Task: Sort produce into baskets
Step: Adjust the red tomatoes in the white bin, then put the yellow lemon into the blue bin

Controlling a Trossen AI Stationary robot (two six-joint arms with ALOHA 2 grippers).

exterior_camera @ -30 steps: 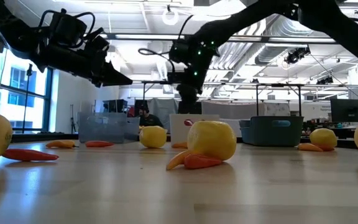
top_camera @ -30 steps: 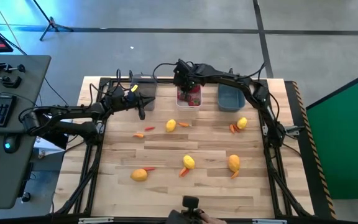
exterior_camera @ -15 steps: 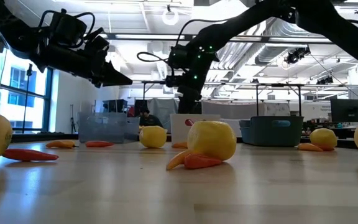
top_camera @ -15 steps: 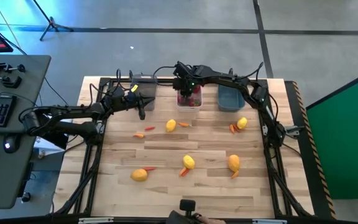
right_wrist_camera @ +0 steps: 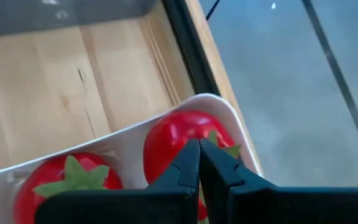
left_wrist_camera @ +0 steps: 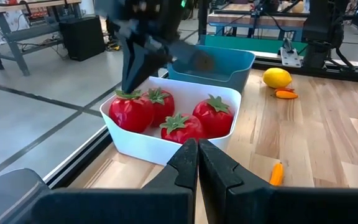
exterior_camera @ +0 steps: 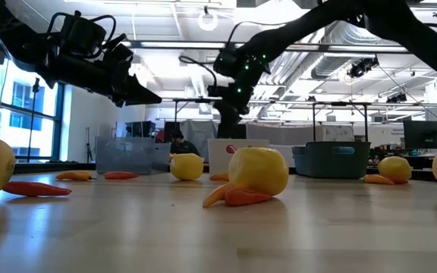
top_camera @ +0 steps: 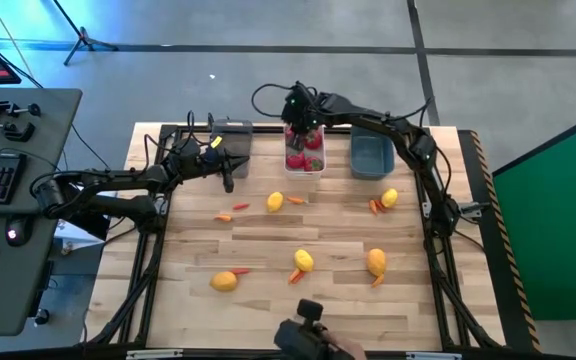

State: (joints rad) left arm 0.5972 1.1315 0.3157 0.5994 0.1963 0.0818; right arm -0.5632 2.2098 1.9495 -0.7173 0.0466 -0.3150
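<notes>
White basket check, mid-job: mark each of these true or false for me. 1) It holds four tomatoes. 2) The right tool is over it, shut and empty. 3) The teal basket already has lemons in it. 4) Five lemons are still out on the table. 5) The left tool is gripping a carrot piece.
1) True: four tomatoes lie in the white basket.
2) True: the right tool is over its far end, shut, holding nothing.
3) False: the teal basket looks empty.
4) True: five lemons lie on the table.
5) False: the left tool is shut on nothing, near the grey basket.
</notes>
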